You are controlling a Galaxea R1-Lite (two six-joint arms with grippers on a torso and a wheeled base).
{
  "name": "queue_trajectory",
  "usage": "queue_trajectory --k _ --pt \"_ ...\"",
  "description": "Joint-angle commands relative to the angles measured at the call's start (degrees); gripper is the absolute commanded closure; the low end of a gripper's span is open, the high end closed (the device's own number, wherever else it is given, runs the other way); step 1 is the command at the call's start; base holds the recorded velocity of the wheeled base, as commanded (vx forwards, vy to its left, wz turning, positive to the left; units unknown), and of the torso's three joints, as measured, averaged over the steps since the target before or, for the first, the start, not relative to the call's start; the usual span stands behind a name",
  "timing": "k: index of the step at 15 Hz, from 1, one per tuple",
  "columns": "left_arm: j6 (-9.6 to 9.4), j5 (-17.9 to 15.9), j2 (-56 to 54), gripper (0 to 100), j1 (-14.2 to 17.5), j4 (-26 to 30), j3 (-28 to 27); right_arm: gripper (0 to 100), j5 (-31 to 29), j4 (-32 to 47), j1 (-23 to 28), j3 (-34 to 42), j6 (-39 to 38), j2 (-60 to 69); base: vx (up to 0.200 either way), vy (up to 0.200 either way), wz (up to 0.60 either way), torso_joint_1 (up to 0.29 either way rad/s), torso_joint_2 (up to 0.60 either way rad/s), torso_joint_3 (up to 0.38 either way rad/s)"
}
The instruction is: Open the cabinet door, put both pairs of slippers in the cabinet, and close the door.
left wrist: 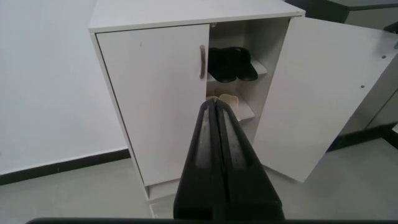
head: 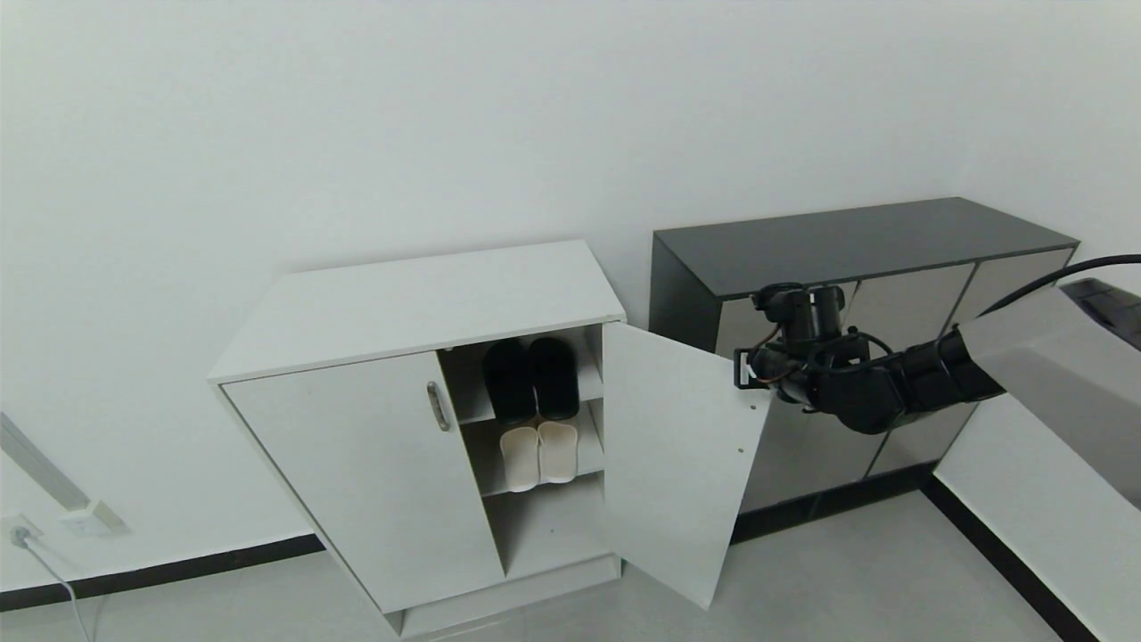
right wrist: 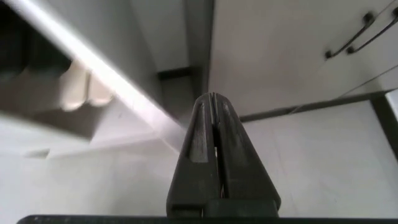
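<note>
The white cabinet (head: 419, 303) stands against the wall with its left door shut and its right door (head: 677, 446) swung wide open. A black pair of slippers (head: 532, 379) lies on the upper shelf and a white pair (head: 538, 455) on the shelf below. My right gripper (head: 742, 367) is shut, its tip at the outer free edge of the open door. In the right wrist view the gripper (right wrist: 213, 98) sits beside the door's edge (right wrist: 106, 71), with the white slippers (right wrist: 84, 89) beyond. My left gripper (left wrist: 215, 104) is shut and empty, held back from the cabinet front and facing the shelves.
A dark grey cabinet (head: 856, 236) with a black top stands right of the white one, just behind the open door and my right arm. A wall socket with a cable (head: 22, 533) is low on the left. Bare floor (head: 847, 580) lies before both cabinets.
</note>
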State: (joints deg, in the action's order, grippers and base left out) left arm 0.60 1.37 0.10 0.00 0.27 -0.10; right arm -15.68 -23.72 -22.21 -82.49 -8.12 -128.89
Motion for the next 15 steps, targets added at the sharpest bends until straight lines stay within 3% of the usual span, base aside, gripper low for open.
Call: queue_trajectory --k 1,8,15 --pt "0.02 0.04 -0.01 100 0.00 0.08 0.01 100 -0.06 -0.18 -2.93 5.06 -0.67 4.88 0.000 0.000 0.00 0.000 0.00 0.000" --pt "0.02 0.04 -0.01 100 0.00 0.00 0.01 100 -0.32 -4.93 -15.23 21.06 -0.58 17.80 0.000 0.000 0.00 0.000 0.00 0.000" --pt "0.02 0.04 -0.01 100 0.00 0.08 0.01 100 1.00 -9.76 -16.37 26.60 0.47 19.99 0.000 0.000 0.00 0.000 0.00 0.000"
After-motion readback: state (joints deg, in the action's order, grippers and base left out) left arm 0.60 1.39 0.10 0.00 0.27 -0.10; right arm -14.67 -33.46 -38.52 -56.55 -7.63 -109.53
